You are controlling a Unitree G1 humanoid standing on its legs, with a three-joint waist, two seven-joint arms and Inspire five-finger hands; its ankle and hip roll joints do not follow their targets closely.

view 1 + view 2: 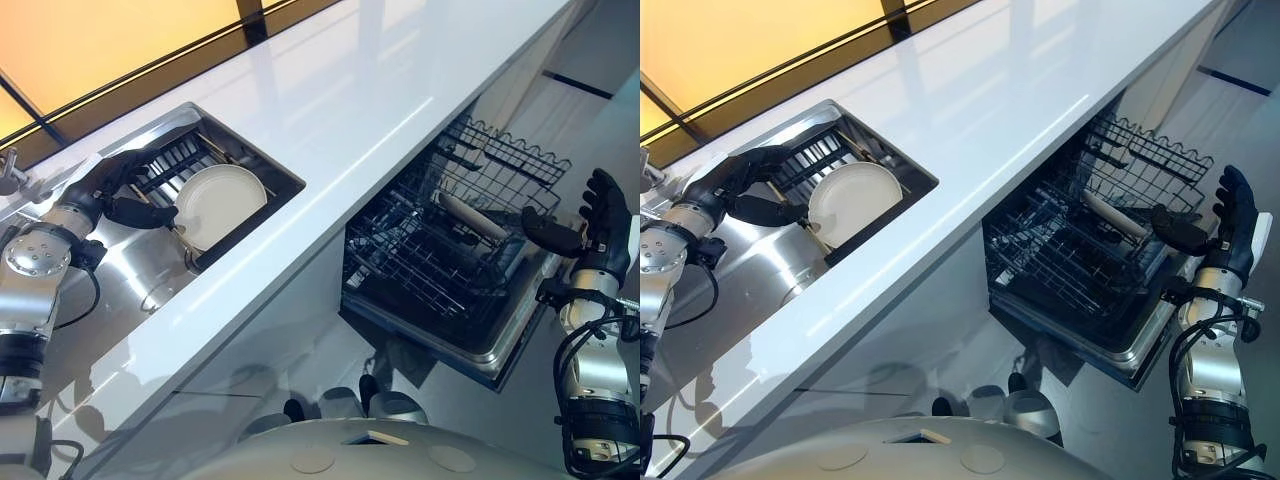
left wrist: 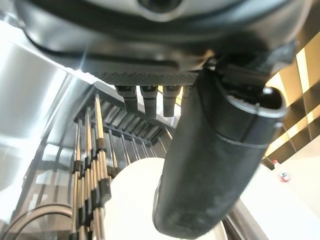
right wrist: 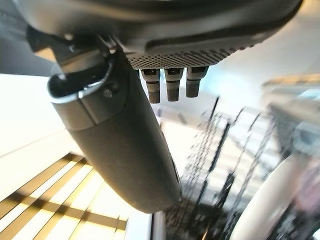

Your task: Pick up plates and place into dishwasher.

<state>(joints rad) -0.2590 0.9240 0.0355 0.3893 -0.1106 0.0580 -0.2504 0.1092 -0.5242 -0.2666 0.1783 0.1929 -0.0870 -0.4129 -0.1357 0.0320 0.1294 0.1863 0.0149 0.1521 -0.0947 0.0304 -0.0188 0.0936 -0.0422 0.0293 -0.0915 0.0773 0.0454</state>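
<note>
Fingers of the left hand (image 1: 118, 185) reach spread over the dark rack (image 1: 185, 160) in the sink (image 1: 150, 270), thumb just beside the rim of the cream plate (image 1: 218, 205), which leans in the rack's slots (whether thumb and rim touch is hard to tell). In the left wrist view the thumb covers part of the plate (image 2: 132, 200). The right hand (image 1: 598, 225) hangs open, fingers straight, just beside the pulled-out dishwasher (image 1: 450, 330) rack; a pale plate (image 1: 475, 218) lies among its wires, partly hidden. White counter (image 1: 330, 110) runs between.
</note>
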